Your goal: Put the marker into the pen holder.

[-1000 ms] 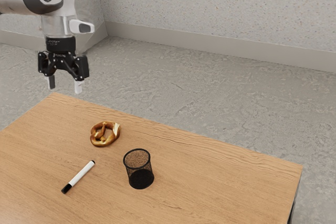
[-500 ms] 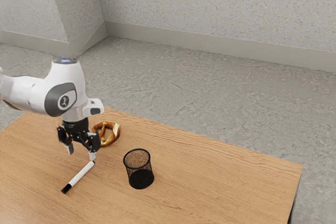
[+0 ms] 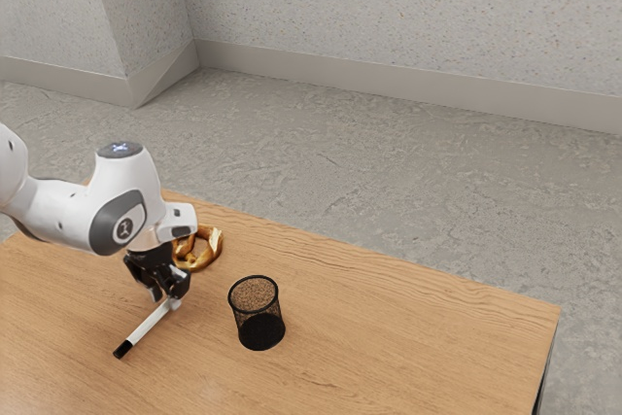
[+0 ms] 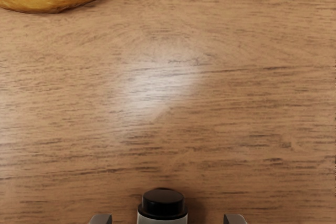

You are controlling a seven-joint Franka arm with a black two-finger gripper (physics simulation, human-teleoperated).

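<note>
We are keeping our gripper [image 3: 165,299] low over the wooden table [image 3: 408,337], right at one end of the marker [image 3: 146,328]. Its two fingers [image 4: 101,220] are standing wide apart, and that end of the marker is sitting between them. We are seeing a strip of wood on each side of it, so we are touching it with neither finger and are gripping nothing. The marker is lying flat on the table, outside the pen holder. Its white body is slanting away from our gripper, and its long black end is pointing toward the exterior view's lower left. The pen holder [image 3: 260,330] is standing upright, near the marker, on the exterior view's right of our gripper. A brown pretzel [image 3: 207,258] is lying on the table near our gripper, and our arm [image 3: 73,211] is partly hiding it in the exterior view.
</note>
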